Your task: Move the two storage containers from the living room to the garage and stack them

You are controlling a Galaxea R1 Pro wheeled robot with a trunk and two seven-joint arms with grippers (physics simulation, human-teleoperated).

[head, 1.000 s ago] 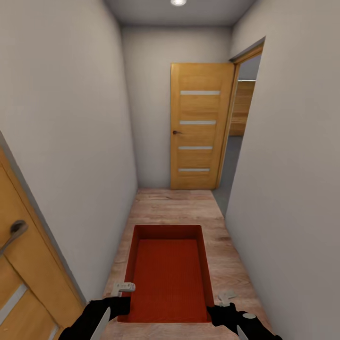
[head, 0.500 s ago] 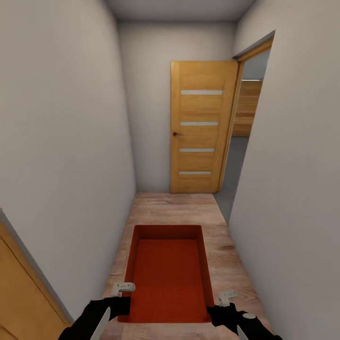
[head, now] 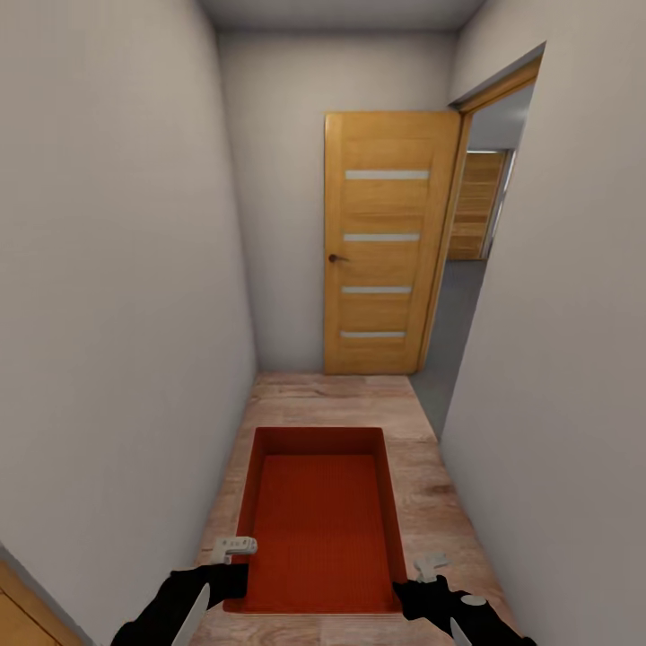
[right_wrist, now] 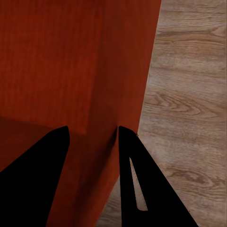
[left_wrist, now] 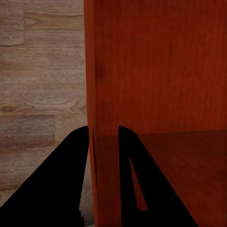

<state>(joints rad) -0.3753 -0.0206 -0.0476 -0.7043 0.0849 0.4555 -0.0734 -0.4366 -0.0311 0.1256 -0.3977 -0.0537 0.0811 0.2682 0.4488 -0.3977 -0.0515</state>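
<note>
In a narrow hallway, en route. My left pincer [left_wrist: 103, 142] is clamped on the left side wall of the storage container [head: 320, 516], one finger outside the wall, one inside. My right pincer [right_wrist: 92, 139] does the same on the opposite wall, fingers straddling the thin rim. In the head view both sit at the near corners: left pincer [head: 235, 545], right pincer [head: 429, 567].

The container hangs between my arms, level, open top up, nothing inside, carried above the wood plank floor [head: 431, 489]. One bin only in hand.

Handling, as I judge it: light, rigid enough to hold shape, but the walls are thin and slightly flared, so a hard squeeze could flex them and a loose one could let the smooth plastic slip. Two-sided hold low on the long walls looks right; keep both arms moving together so the bin doesn't twist.

Outward: pale walls close on both sides. Ahead, an open wooden door [head: 384, 242] swung against the end wall. To its right, a doorway [head: 475, 269] onto a grey floor with wood planking beyond, likely the garage. Tight clearance at the turn.
</note>
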